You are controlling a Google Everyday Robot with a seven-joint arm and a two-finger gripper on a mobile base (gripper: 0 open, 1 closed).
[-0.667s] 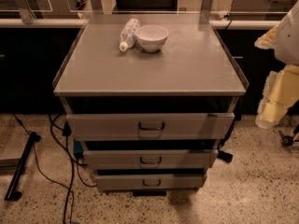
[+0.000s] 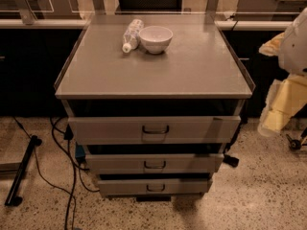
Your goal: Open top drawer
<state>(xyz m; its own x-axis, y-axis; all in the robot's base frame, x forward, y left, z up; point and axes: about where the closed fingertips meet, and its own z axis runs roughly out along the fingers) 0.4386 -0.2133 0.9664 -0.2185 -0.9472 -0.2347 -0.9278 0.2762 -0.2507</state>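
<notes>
At three o'clock what seems to be the pincer [image 2: 282, 107] hangs well apart from the top drawer [image 2: 192, 128] under the table [image 2: 158, 78], its state impossible to tell.

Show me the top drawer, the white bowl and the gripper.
top drawer [image 2: 196, 128], camera view, right half of its grey front.
bowl [image 2: 155, 42], camera view, outer wall.
gripper [image 2: 274, 119], camera view, pale tip at the right edge.

- Looks like a lab workspace: speckled floor [image 2: 268, 200], loose cables [image 2: 73, 176], glass-panelled benches [image 2: 38, 23] behind.
- Grey metal drawer cabinet [image 2: 192, 71] centre.
- gripper [image 2: 278, 111] at right edge, beside cabinet.
</notes>
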